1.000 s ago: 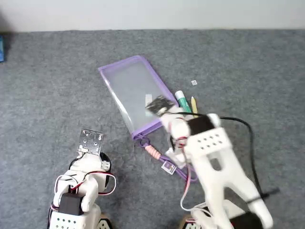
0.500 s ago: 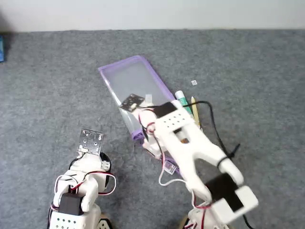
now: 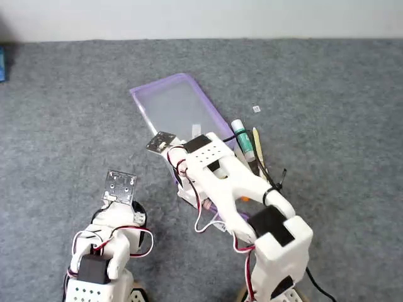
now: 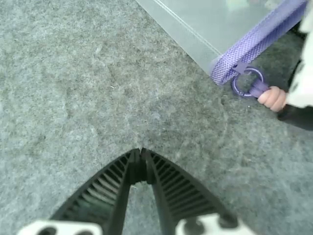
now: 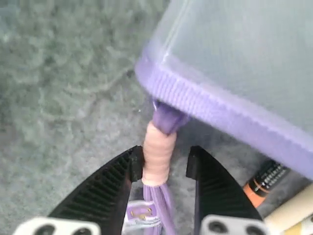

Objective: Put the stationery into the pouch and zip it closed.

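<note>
The clear pouch [image 3: 176,110] with purple edging lies flat on the grey felt, and its near corner [image 5: 195,98] carries a purple strap with a pink bead [image 5: 159,152]. My right gripper [image 5: 165,152] is open and straddles that bead, one finger against it. The right arm [image 3: 220,173] lies over the pouch's near end. A green-capped stick [image 3: 242,139] and a yellow pencil [image 3: 258,148] rest beside the pouch's right edge. My left gripper [image 4: 142,152] is shut and empty, low over the felt, a short way from the pouch's ring [image 4: 247,84].
The left arm [image 3: 113,233] is folded at the near left of the table. A small white scrap [image 3: 256,109] lies beyond the stationery. An orange-and-black pen end [image 5: 259,183] shows under the pouch's edge. A blue object [image 3: 2,63] sits at the far left edge.
The right arm has swung left, from beside the stationery across the pouch to its near corner, and now straddles the pink bead. The left arm has stayed still.
</note>
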{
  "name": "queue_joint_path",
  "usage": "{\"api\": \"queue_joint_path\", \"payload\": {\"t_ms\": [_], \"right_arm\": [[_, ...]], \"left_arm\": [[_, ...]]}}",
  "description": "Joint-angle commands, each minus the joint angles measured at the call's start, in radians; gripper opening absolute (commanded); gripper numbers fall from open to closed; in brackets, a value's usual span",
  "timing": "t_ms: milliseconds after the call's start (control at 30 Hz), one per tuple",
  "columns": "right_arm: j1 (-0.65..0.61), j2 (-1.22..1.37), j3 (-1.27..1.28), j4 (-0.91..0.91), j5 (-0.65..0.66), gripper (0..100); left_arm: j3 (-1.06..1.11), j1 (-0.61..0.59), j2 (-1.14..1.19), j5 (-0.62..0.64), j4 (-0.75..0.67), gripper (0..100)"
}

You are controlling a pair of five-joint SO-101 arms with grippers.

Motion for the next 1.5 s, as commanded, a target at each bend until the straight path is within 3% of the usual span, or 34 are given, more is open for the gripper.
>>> {"api": "queue_joint_path", "payload": {"t_ms": [0, 200, 600, 867, 1033, 1100, 1333, 1467], "right_arm": [[-0.007, 0.015, -0.041, -0.013, -0.011, 8.7], [-0.001, 0.021, -0.041, 0.010, -0.006, 0.7], [-0.001, -0.277, -0.041, 0.173, -0.015, 0.9], [-0.001, -0.410, -0.041, 0.177, -0.147, 0.9], [0.004, -0.423, -0.041, 0.217, -0.150, 0.9], [0.004, -0.423, -0.044, 0.219, -0.150, 0.9], [-0.001, -0.421, -0.146, 0.226, -0.158, 0.9], [0.004, -0.415, -0.187, 0.226, -0.150, 0.9]], "left_arm": [[-0.008, 0.002, 0.002, -0.003, 0.006, 2], [-0.008, 0.002, 0.002, -0.003, 0.006, 2], [-0.008, 0.002, 0.002, -0.003, 0.006, 2], [-0.008, 0.009, 0.002, -0.005, 0.006, 2], [-0.008, 0.011, 0.002, -0.014, 0.012, 2], [-0.025, 0.008, 0.000, -0.103, 0.038, 2], [-0.114, -0.046, 0.000, -0.781, 0.060, 1], [-0.176, -0.107, 0.000, -0.875, 0.034, 1]]}}
